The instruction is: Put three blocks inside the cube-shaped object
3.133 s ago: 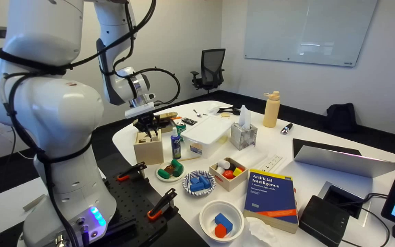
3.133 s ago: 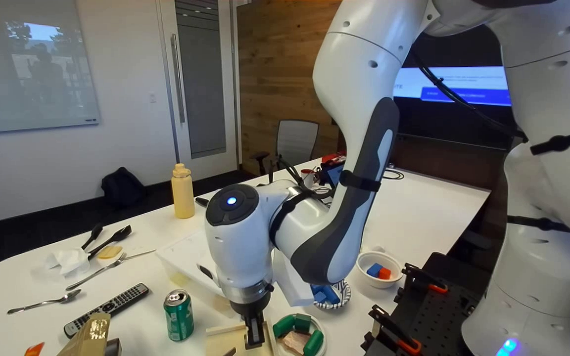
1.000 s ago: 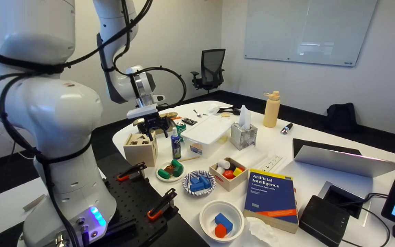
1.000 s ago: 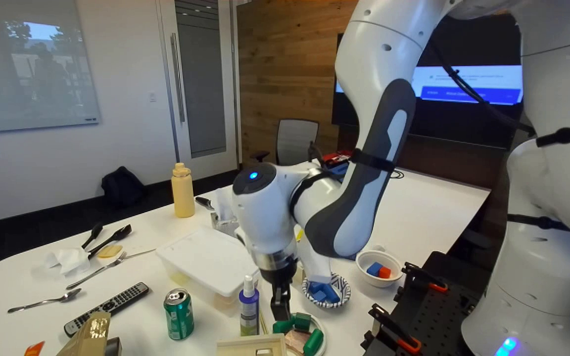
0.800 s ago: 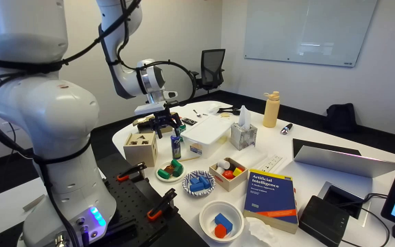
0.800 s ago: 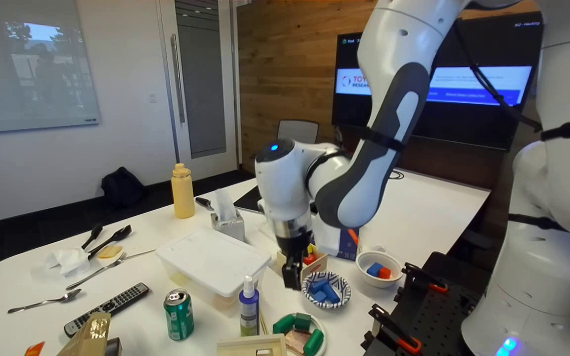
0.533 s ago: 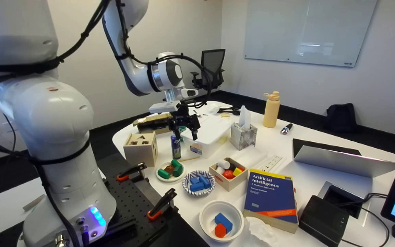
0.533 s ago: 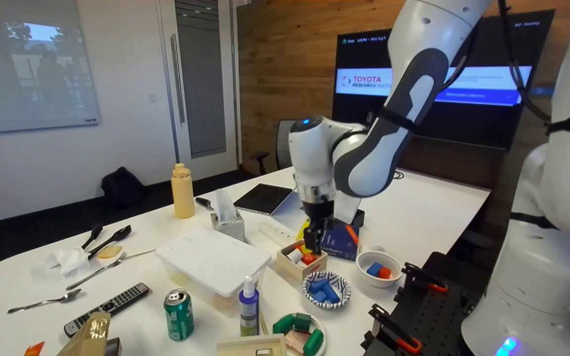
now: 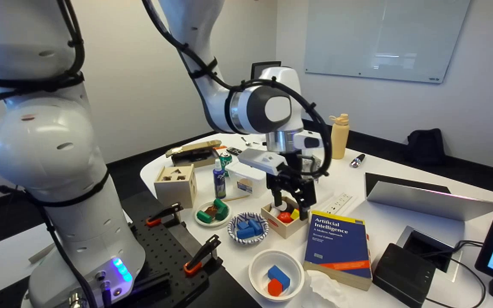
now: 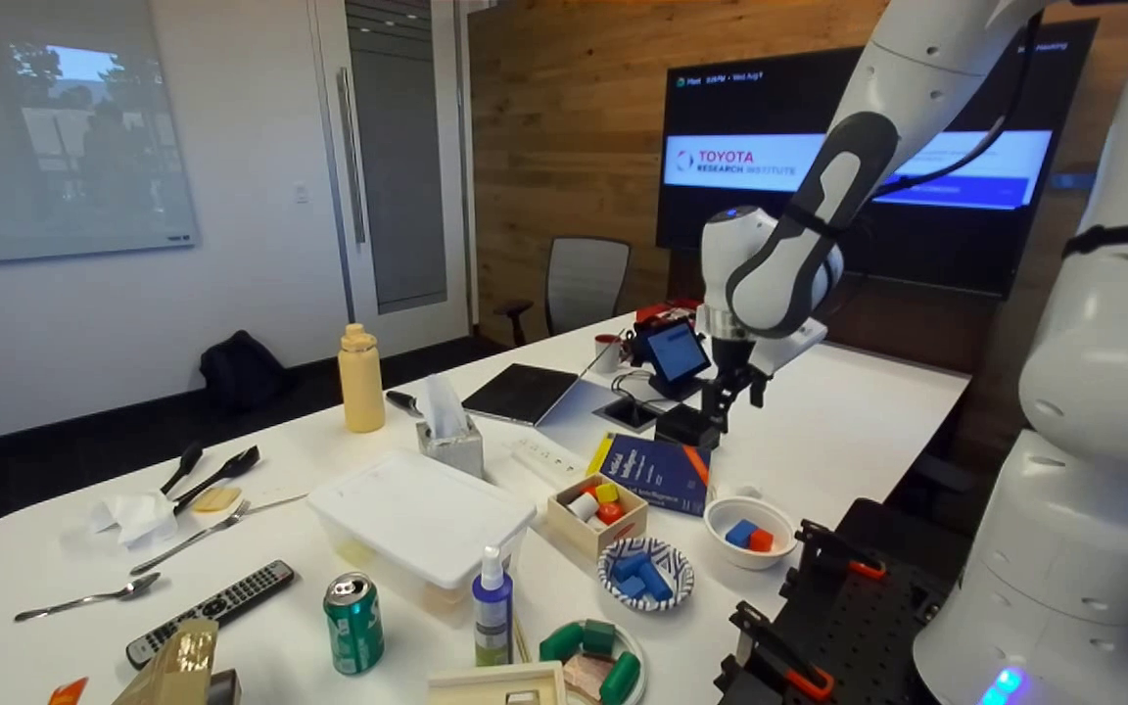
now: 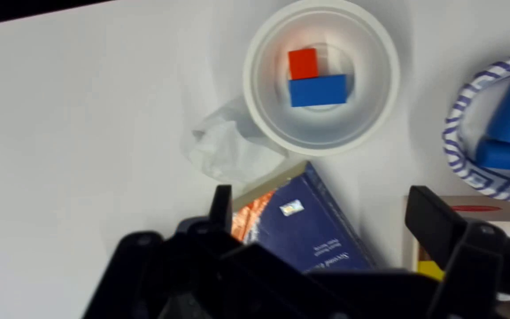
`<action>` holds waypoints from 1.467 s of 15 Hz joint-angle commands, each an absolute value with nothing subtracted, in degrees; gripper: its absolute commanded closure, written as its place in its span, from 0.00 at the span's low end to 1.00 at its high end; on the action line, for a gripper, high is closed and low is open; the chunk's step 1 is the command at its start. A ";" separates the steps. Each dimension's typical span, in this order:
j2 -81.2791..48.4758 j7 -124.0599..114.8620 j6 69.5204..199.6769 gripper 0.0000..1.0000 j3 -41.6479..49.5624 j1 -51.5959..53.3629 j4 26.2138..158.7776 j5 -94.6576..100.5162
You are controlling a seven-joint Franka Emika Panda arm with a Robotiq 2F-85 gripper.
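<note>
Office meeting room, whiteboard (image 9: 385,40), wall screen (image 10: 750,162), laptop (image 9: 432,202)

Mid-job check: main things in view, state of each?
Gripper: open, holding nothing
Wooden cube: upright, contents hidden
White bowl: upright, holding red block and blue block
Patterned bowl: upright, holding blue blocks
Wooden tray: open-topped, holding mixed blocks
Plate: holding green blocks
Plastic bin: lidded
Soda can: upright
Spray bottle: upright
Water bottle: upright, capped
Tissue box: open
Laptop: open
Book: shut, cover up
Small screen: lit
Wall screen: lit

We held our arm (image 9: 196,42) outstretched and bent, wrist (image 9: 276,109) above the gripper (image 9: 291,209), whose two black fingers (image 11: 434,223) pointed downward and stood wide apart as it hovered in midair.
</note>
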State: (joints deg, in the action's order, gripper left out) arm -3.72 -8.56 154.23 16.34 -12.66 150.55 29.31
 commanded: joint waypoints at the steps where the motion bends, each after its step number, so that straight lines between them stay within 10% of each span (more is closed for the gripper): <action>1: -14.12 7.09 155.21 0.00 18.75 -18.17 142.27 20.47; 22: -17.76 10.39 153.59 0.00 16.18 -15.53 144.35 14.94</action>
